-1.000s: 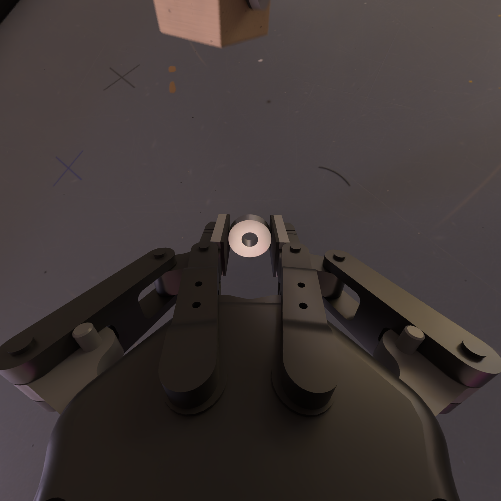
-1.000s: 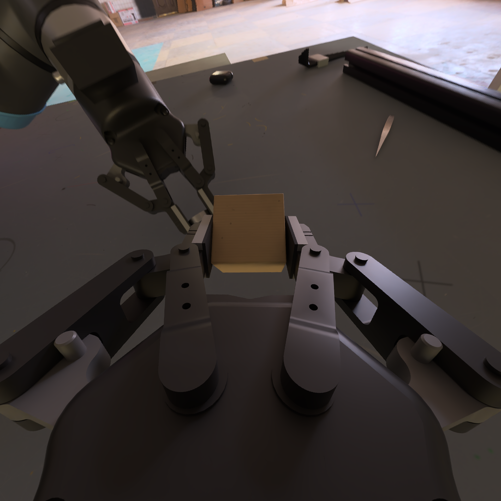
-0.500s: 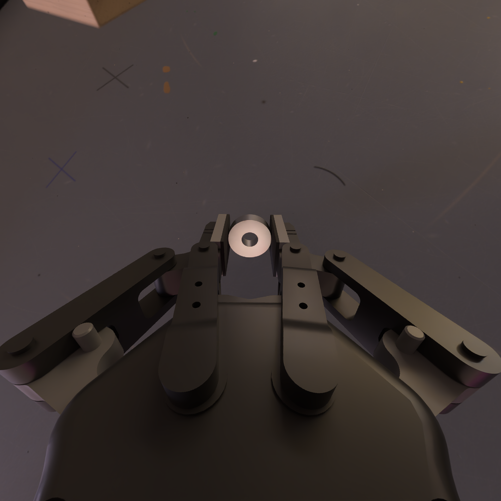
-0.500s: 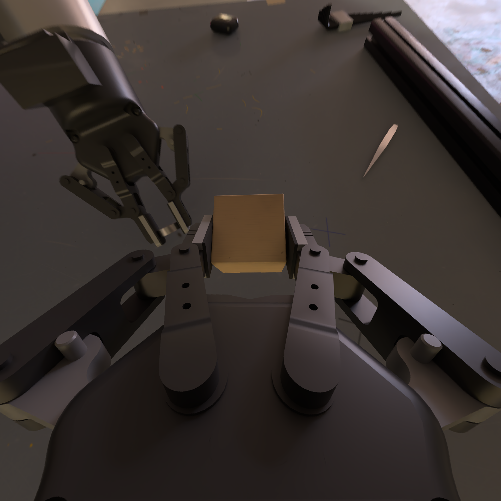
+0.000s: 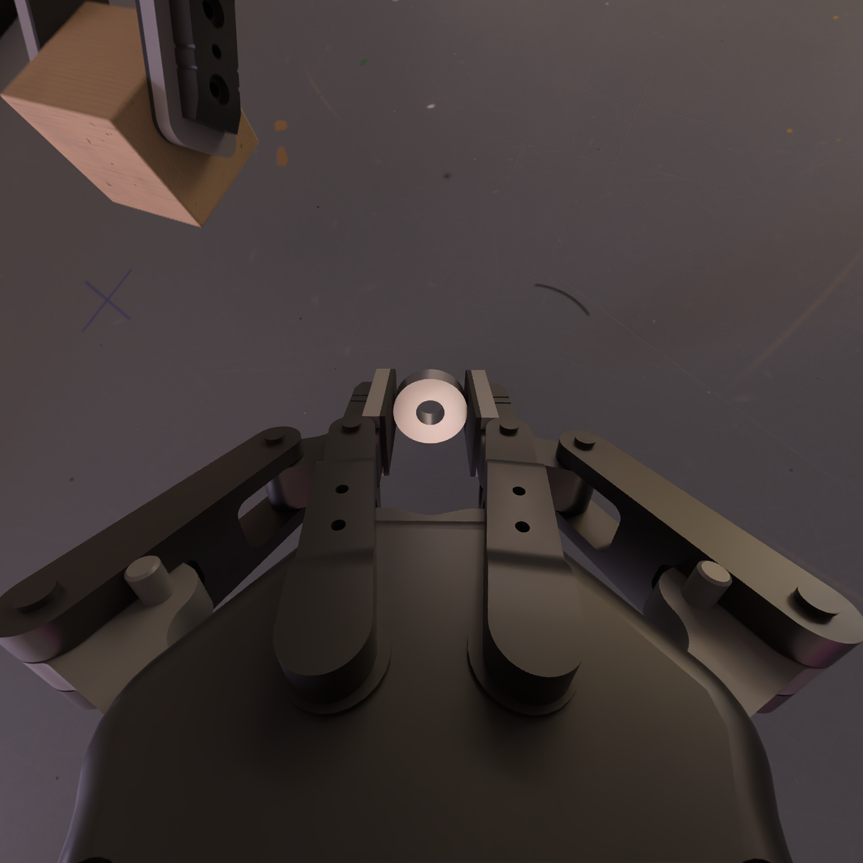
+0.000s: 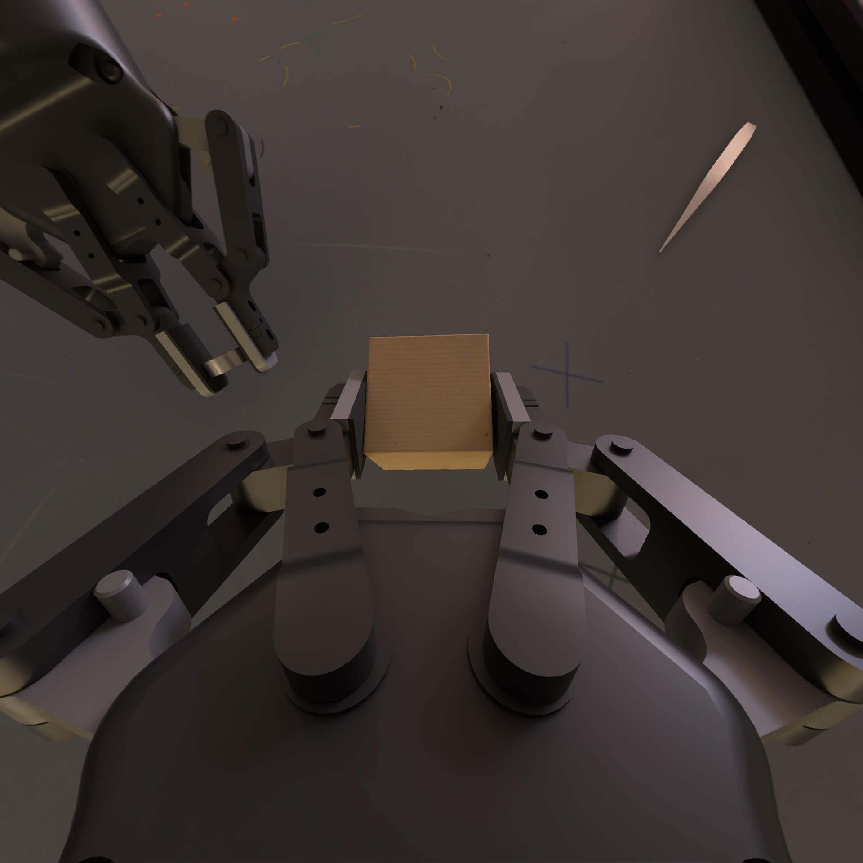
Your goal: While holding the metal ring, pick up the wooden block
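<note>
My left gripper (image 5: 430,397) is shut on the metal ring (image 5: 430,413), a small pale disc with a centre hole, held above the dark table. My right gripper (image 6: 427,397) is shut on the wooden block (image 6: 427,401), a tan cube gripped on its two sides and lifted off the table. In the left wrist view the block (image 5: 107,135) hangs at the top left, with one finger (image 5: 191,74) of the right gripper across its side. In the right wrist view the left gripper (image 6: 233,369) hangs at the left with the ring (image 6: 224,365) between its tips.
A thin pale pointed sliver (image 6: 710,184) lies on the table at the right. A dark rail (image 6: 836,56) runs along the table's far right edge. Pen crosses (image 5: 107,301) (image 6: 566,373) and scratches mark the dark table top (image 5: 607,187).
The right wrist view has tilted further down toward the table, and the left gripper appears further left and nearer in it. In the left wrist view the block has come down into the top left.
</note>
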